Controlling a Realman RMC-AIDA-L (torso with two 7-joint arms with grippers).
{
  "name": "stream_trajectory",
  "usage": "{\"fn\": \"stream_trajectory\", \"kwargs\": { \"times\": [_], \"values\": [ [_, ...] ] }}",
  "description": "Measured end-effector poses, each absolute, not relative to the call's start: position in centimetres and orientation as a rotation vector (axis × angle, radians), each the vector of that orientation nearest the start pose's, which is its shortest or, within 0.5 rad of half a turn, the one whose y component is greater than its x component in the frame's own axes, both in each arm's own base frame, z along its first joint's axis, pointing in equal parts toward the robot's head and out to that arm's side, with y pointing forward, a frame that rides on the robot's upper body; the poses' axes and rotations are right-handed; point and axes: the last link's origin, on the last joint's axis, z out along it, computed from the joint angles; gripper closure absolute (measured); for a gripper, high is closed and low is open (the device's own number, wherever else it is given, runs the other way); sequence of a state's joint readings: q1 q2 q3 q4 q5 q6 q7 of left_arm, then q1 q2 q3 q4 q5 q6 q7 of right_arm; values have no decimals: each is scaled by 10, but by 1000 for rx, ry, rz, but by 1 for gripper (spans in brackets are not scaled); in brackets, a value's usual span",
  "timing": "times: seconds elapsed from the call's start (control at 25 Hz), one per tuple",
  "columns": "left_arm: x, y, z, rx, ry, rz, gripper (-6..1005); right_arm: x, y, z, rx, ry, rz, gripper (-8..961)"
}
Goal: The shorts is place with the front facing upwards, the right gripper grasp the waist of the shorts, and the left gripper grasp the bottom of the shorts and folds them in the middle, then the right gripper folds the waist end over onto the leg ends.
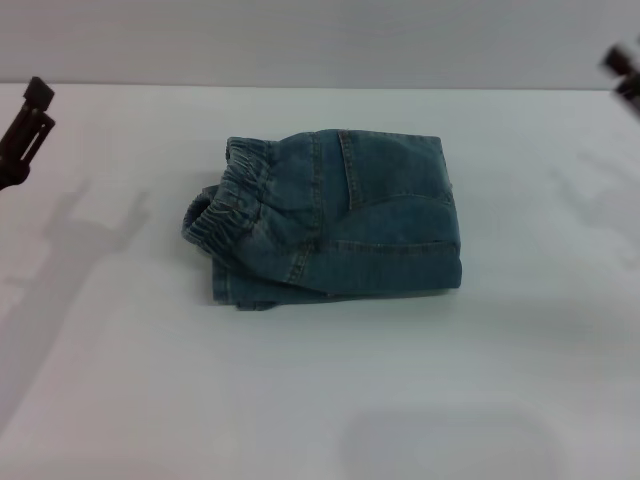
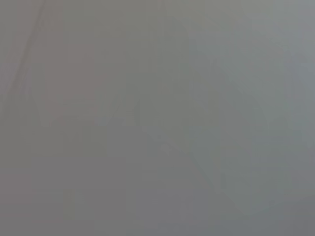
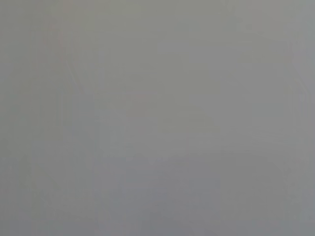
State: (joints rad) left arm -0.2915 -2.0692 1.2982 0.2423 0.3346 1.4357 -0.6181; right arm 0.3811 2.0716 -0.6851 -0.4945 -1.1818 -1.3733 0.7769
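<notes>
The blue denim shorts (image 1: 340,215) lie folded into a compact bundle at the middle of the white table (image 1: 320,400). The puckered elastic waist of the shorts (image 1: 230,205) sits on top at the bundle's left side. Leg ends lie underneath, with hem edges peeking out at the lower left (image 1: 240,297). My left gripper (image 1: 25,130) hangs at the far left edge of the head view, well away from the shorts and holding nothing. My right gripper (image 1: 625,70) shows only as a dark blur at the upper right corner. Both wrist views show plain grey surface.
The table's far edge meets a pale wall (image 1: 320,40) behind the shorts. Shadows of the arms fall on the table at the left and right.
</notes>
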Motion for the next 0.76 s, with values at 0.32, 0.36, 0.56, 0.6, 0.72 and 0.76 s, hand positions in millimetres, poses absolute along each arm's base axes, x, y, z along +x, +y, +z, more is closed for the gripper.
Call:
{"fn": "stream_trajectory", "kwargs": {
  "times": [0.32, 0.36, 0.56, 0.6, 0.72, 0.76],
  "values": [
    [-334, 275, 32, -1535, -564, -1145, 170, 330, 339, 77, -1430, 300, 829, 450],
    [-335, 272, 32, -1530, -566, -1147, 170, 331, 340, 77, -1403, 308, 821, 450],
    [-338, 262, 28, -1534, -583, -1156, 170, 333, 345, 78, -1348, 342, 817, 448],
    [-338, 260, 27, -1537, -589, -1157, 170, 333, 346, 78, -1346, 348, 814, 448],
    [-340, 257, 24, -1545, -606, -1153, 170, 335, 349, 78, -1342, 369, 801, 448],
    [-339, 257, 22, -1549, -610, -1152, 170, 336, 350, 78, -1342, 375, 796, 448]
  ]
}}
